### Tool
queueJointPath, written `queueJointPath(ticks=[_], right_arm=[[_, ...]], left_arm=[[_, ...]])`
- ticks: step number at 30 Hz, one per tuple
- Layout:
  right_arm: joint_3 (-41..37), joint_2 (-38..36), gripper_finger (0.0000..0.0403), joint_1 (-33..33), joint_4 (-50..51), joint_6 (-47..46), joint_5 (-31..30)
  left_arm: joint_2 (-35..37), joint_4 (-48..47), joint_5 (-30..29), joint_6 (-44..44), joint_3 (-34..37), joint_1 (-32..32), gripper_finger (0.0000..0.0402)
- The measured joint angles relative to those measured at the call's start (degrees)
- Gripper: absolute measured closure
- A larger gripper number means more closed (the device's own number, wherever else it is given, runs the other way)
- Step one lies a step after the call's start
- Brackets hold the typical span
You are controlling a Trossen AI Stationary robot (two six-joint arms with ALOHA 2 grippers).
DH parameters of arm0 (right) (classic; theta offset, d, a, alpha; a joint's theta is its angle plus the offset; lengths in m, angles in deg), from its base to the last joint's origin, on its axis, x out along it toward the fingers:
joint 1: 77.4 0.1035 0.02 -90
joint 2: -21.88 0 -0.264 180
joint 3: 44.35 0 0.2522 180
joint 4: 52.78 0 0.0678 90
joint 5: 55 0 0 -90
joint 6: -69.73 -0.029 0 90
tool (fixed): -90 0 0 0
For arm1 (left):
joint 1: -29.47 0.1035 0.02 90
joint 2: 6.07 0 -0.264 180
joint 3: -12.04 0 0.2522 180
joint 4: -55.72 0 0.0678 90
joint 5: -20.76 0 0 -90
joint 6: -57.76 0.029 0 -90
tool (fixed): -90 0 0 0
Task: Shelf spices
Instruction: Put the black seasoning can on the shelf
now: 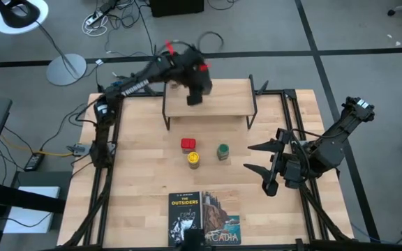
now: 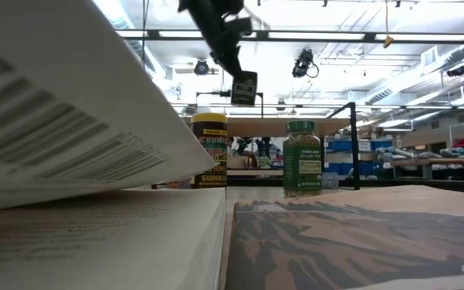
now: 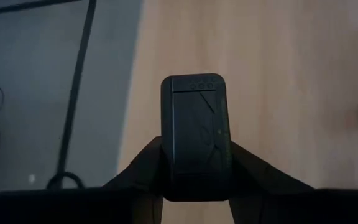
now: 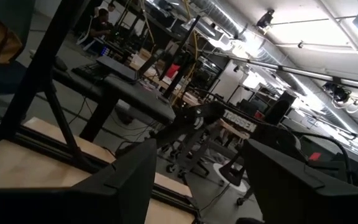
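High view: left hand (image 1: 195, 95) hangs over the shelf (image 1: 222, 104), clamped on the dark tin (image 1: 195, 97); the left wrist view shows the tin (image 3: 196, 140) pinched between both fingers above the light board. Red tin (image 1: 188, 144), yellow jar (image 1: 193, 160) and green jar (image 1: 222, 151) wait on the table (image 1: 145, 167), close together. Right hand (image 1: 262, 167) idles at the table's right, fingers spread wide, holding nothing. Risk, as I judge it: a release from height could tip the tin or send it off the narrow board. Plain wood table, two books (image 1: 204, 218) at the near edge. Beyond: grey floor, cables, workshop benches, ceiling lights.
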Motion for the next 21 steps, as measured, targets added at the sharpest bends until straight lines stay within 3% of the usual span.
queueJointPath(ticks=[9, 21], right_arm=[[0.0, 0.0, 0.0165, 0.0, 0.3, 0.37, -0.01], [0.0, 0.0, 0.0165, -0.07, 0.28, 0.83, -0.01]], left_arm=[[-0.01, -1.15, 11.94, 2.95, 0.28, 10.36, 0.028], [-0.34, -3.89, 12.34, 5.05, 0.44, 14.48, 0.028]])
